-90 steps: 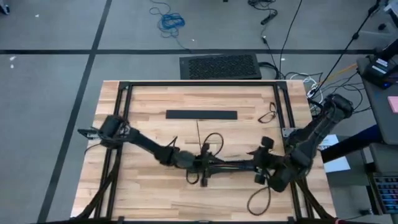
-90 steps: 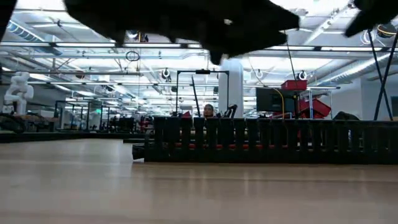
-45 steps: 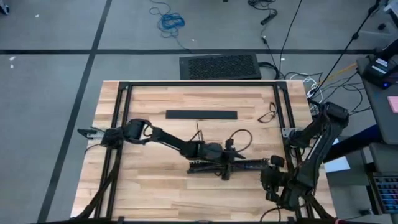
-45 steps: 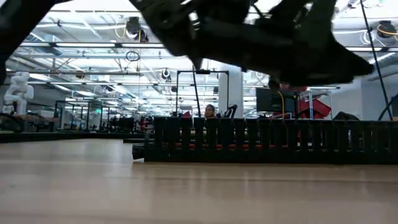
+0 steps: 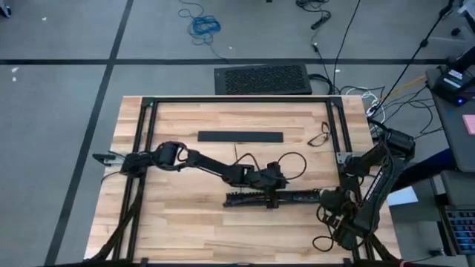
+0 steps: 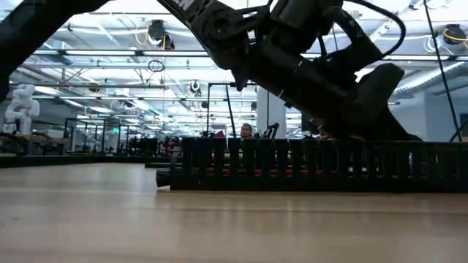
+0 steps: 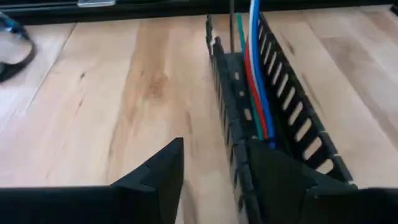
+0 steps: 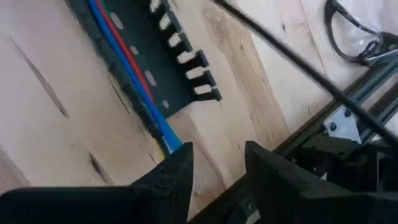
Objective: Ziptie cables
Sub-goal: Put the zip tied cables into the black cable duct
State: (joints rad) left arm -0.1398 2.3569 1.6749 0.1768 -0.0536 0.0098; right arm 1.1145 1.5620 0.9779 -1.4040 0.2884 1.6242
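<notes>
No writing or brand can be read. The left gripper [image 5: 276,185] hangs with fingers parted astride one wall of the slotted black duct [image 7: 273,124]. The cables [image 7: 254,74] – green, red, blue – lie inside it. The right gripper [image 5: 326,202], parted and empty, sits at the duct's end, where the cables emerge.

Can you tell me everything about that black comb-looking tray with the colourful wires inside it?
The black tray is a long, narrow channel that looks like plastic, with rows of slots along both walls like comb teeth. It lies flat on the wooden table, below the flat black bar. Red, blue and green wires run along inside it and poke out at one end. The left gripper straddles one wall, open. The right gripper hovers open by the end.
</notes>
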